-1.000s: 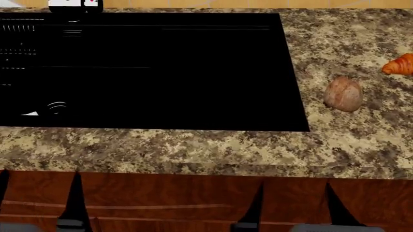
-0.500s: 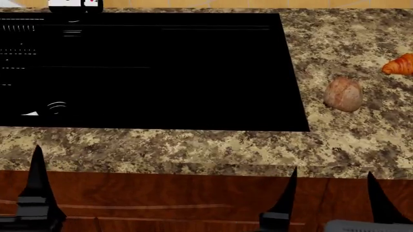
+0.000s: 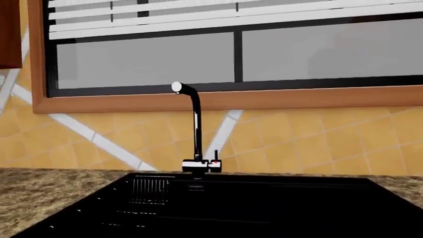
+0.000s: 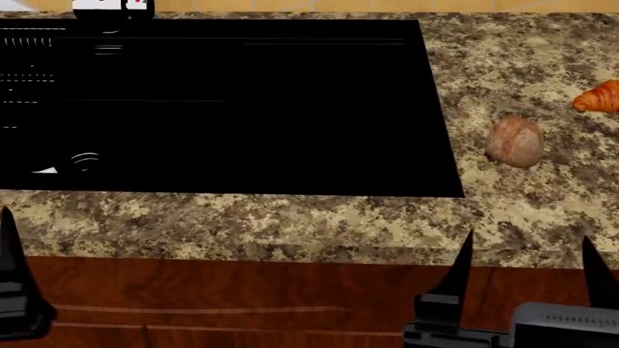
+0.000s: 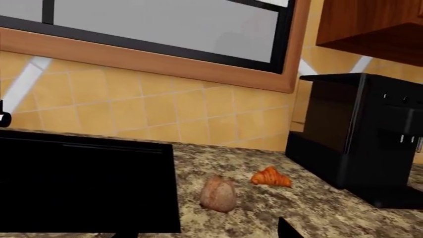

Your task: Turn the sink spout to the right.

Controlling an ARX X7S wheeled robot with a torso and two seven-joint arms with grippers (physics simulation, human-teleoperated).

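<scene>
The sink spout (image 3: pixel 196 124) is a thin black tube rising from a chrome base (image 3: pixel 197 165) at the back rim of the sink (image 3: pixel 264 208); its outlet end (image 3: pixel 177 87) curves over the basin. In the head view only the chrome base (image 4: pixel 113 6) shows, at the sink's (image 4: pixel 242 109) far left. My right gripper (image 4: pixel 527 272) stands open in front of the counter edge, well short of the sink. Of my left gripper (image 4: pixel 10 279) a single finger shows at the head view's left edge, also in front of the counter.
A short lever with a red dot (image 3: pixel 215 158) stands beside the spout. On the counter right of the sink lie a brown round object (image 4: pixel 514 141) and a croissant (image 4: pixel 599 96). A black coffee machine (image 5: pixel 357 134) stands at the far right by the wall.
Both grippers have risen in the head view. The left one has drifted left to the frame's edge and the right one has shifted right. Sink and spout are unchanged.
</scene>
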